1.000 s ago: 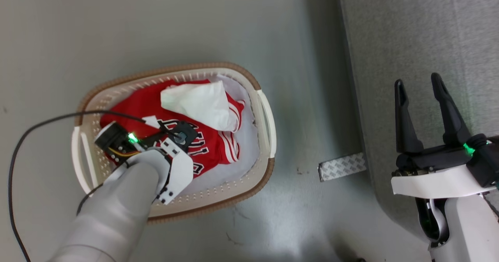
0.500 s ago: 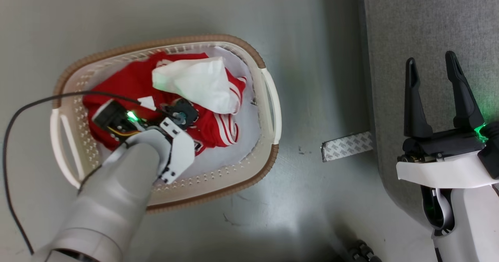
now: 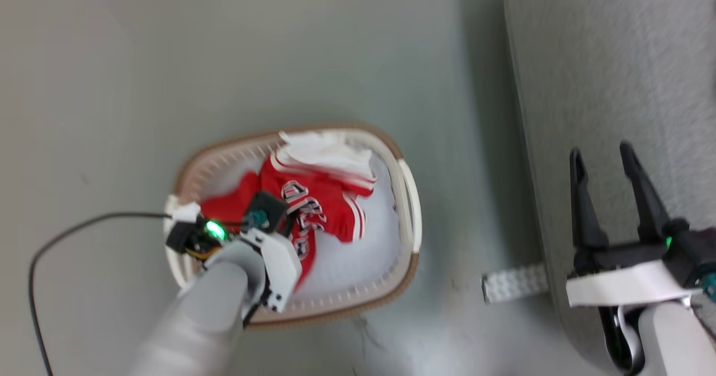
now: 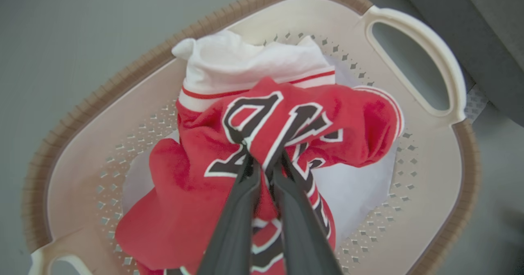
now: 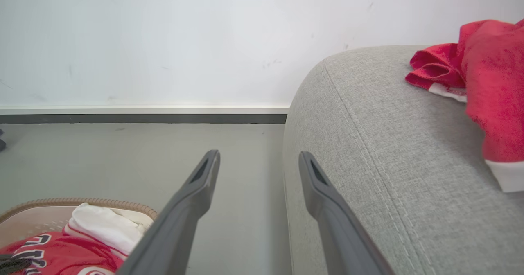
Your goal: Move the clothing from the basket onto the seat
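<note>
Left claw (image 4: 266,164) clamps the clothing (image 4: 339,115) — well inside the basket (image 4: 82,160) rim.

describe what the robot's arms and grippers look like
The left forearm and right forearm are smooth pale grey tubes with white angular wrist shells. The left gripper and right gripper each have two long dark tapering fingers on a black base. A small green light glows at each wrist, and a thin black cable loops from the left wrist.

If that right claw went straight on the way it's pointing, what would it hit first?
Likely the rounded edge of the seat, just ahead of the right gripper; otherwise the wall. Depth is unclear.
</note>
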Controlling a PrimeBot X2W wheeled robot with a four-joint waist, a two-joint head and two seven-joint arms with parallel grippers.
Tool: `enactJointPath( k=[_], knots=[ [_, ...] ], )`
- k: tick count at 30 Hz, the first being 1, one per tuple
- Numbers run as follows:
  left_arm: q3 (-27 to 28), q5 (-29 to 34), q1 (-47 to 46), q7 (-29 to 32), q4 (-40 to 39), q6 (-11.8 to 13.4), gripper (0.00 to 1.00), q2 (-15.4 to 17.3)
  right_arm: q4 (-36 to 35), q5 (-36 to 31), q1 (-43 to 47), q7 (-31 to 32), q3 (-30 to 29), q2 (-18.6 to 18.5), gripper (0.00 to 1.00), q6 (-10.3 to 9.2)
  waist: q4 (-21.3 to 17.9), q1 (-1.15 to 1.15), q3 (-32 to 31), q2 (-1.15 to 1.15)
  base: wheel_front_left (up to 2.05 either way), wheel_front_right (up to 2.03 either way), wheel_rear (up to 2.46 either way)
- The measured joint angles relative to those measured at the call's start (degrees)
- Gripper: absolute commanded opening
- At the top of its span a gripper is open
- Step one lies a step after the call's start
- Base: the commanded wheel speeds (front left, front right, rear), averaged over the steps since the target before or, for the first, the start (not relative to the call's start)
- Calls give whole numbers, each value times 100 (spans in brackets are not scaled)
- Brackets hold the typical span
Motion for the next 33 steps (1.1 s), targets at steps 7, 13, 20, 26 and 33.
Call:
enactJointPath(
  k=[7, 13, 20, 26, 33],
  knots=[
    [-79, -603, 599, -58, -610, -35, 0, -51, 303, -22, 680, 0, -147, 0, 100, 0, 291, 0, -1179, 0, 0, 0, 0],
    [-311, -1061, 1057, -77, -1408, -36, 0, -66, 458, 21, 1139, 0, -76, 0, 100, 0, 545, -2, -2140, 0, 0, 0, 0],
    [-313, -1352, 1442, 63, -2357, -41, 0, -30, 610, 110, 1605, 0, 196, -3, 100, 0, 787, -2, -3077, 0, 0, 0, 0],
    [-215, -1515, 1703, 411, -3554, 85, 0, 127, 641, 270, 1878, 0, 559, -5, 100, 0, 920, -3, -3684, 1, 0, 0, 0],
    [-138, -1597, 2009, 992, -4933, 358, 0, 413, 461, 421, 1970, 0, 1046, -3, 100, 0, 952, -2, -3966, 1, 0, 0, 0]
  ],
)
